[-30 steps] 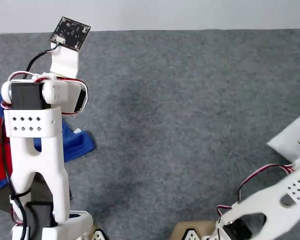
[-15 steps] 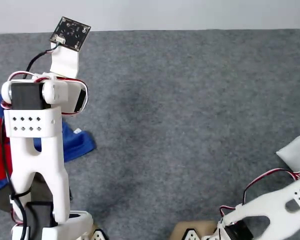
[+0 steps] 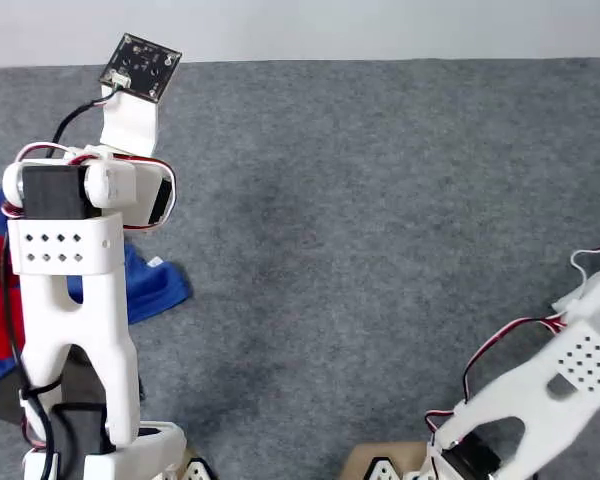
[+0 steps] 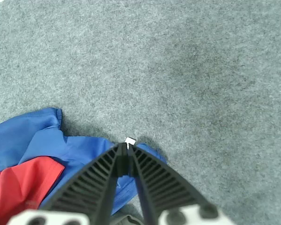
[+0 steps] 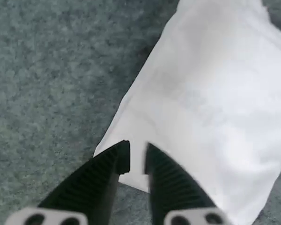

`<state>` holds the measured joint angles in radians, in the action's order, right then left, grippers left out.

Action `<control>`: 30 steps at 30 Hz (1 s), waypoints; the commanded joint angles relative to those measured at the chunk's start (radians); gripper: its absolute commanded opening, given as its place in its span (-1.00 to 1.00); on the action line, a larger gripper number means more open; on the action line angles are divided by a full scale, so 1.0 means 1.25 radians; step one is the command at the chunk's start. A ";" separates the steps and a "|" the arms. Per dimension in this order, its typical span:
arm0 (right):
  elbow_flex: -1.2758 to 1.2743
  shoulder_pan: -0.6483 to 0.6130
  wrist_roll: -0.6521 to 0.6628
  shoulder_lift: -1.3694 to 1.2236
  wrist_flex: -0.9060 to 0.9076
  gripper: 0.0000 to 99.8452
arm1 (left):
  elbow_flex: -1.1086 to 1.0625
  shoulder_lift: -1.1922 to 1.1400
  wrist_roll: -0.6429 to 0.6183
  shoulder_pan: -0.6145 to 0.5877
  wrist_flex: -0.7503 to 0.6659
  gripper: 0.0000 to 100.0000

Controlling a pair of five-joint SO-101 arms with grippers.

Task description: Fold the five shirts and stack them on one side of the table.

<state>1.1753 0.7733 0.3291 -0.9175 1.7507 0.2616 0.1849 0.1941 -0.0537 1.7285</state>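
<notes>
The grey table (image 3: 380,200) lay wide open in the middle, and the work looked to be at the fetching stage: a white shirt (image 5: 210,93) sat flat at the right arm's side, a folded-looking slab with one corner toward the camera. The right gripper (image 5: 137,157) hung right over that near edge, fingers parted only a sliver, cloth showing in the gap, nothing pinched. Across the table, the blue shirt (image 4: 37,136) lay rumpled by the left arm (image 3: 70,300), a red shirt (image 4: 18,187) lapped on top of it. The left gripper (image 4: 127,149) was poised over the blue hem, fingers pressed together, holding nothing.

By my read, the next move called for the right fingers to drop and nip that white edge without bunching it, so the shirt could be dragged along.

Materials, then: the table was a felt-like mat, nubbly and matte, likely to grip sliding cloth. The white shirt was smooth, thin, crisp-edged. The blue was soft and creased, the red flatter. Smallest of all, a little white tag (image 4: 129,140) poked from the blue hem.
</notes>
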 commanded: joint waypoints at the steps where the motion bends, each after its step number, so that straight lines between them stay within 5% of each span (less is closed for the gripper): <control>1: -0.016 -0.017 -0.010 0.026 0.034 -0.98 | 0.003 0.005 0.002 -0.005 0.018 -0.98; 16: -0.061 -0.121 -0.011 -0.084 -0.014 -0.98 | 0.003 0.006 0.004 -0.005 0.018 -0.98; 23: 0.155 -0.047 -0.010 -0.039 0.019 -0.98 | 0.003 0.007 0.004 -0.006 0.018 -0.98; 30: 0.221 0.034 -0.002 -0.134 -0.222 -0.98 | 0.003 0.005 0.004 -0.005 0.018 -0.98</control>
<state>1.3993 0.7748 0.3291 -1.0633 1.6049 0.2616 0.1849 0.1941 -0.0537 1.7285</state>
